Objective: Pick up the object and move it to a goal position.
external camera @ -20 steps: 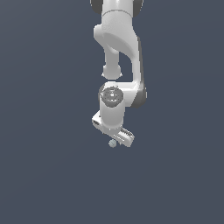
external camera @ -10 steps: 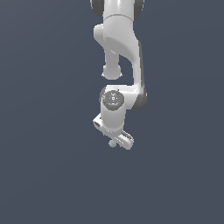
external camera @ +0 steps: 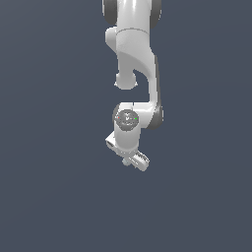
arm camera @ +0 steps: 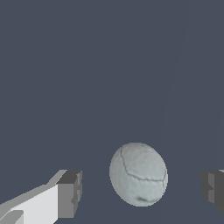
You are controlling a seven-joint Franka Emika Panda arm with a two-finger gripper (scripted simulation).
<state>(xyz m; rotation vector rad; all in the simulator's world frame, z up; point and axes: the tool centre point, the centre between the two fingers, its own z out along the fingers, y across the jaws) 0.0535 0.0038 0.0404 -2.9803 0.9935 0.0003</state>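
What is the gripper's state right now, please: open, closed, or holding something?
Gripper: open, holding nothing; the ball sits between its fingers, with a visible gap on each side.

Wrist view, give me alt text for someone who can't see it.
A small pale grey-blue ball sits between the two dark fingertips of the open gripper, touching neither. Behind it lies only a plain dark blue-grey surface.
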